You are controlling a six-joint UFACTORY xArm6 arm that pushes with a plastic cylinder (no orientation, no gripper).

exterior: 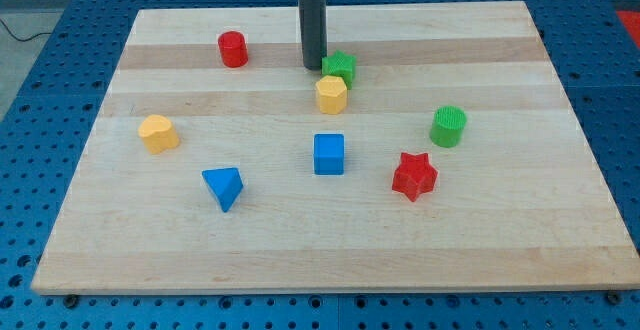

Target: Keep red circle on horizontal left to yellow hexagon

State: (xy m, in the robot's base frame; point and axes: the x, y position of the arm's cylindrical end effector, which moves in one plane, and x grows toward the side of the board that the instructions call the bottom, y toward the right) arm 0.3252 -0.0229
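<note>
The red circle block (233, 48) stands near the view's top left of the wooden board. The yellow hexagon block (331, 94) sits near the board's middle, to the right of and lower than the red circle. A green block (340, 66) touches the hexagon's upper right side. My tip (313, 66) rests on the board just left of the green block and just above the yellow hexagon, well to the right of the red circle.
A second yellow block (158, 132) lies at the view's left. A blue triangle (224, 187), a blue cube (328, 154), a red star (414, 176) and a green cylinder (448, 126) lie lower down. The board's edge (330, 290) borders a blue pegboard table.
</note>
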